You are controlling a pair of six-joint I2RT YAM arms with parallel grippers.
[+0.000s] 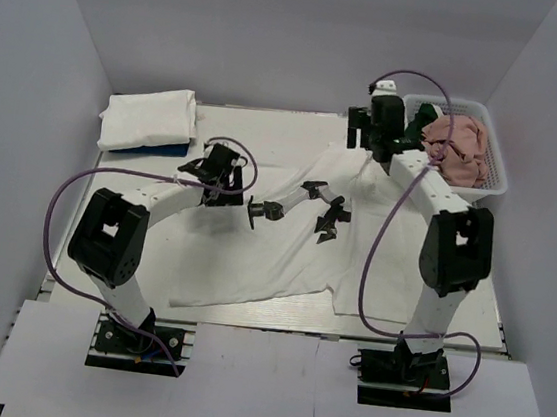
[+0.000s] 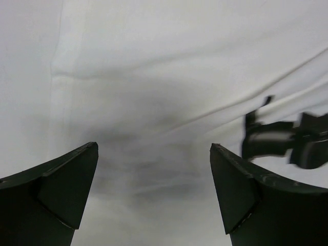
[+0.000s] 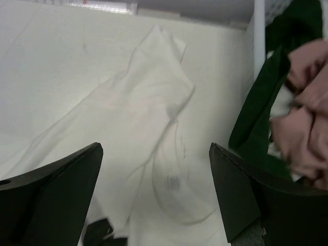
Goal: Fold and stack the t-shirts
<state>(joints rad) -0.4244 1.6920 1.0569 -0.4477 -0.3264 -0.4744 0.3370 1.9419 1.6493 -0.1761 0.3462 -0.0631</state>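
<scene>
Pale grey walls enclosed a white surface (image 1: 268, 127). The left hand (image 2: 154, 148) hung with its two dark fingers spread wide and holding nothing. It was directly above a white cloth t-shirt with a dark robot-arm print (image 1: 253, 256), which lay spread out below. The print (image 2: 282, 141) sat just to that hand's right. Ahead and to its left, at the far corner, lay a folded plain white t-shirt (image 1: 148, 118), on what may have been something blue. The right hand (image 3: 156, 148) was likewise released and empty, over a rumpled sleeve of the printed shirt. Just to its right stood a white plastic mesh basket (image 1: 496, 153), which held a crumpled dusty pink t-shirt (image 1: 457, 143) and a dark green t-shirt (image 3: 261, 102).
</scene>
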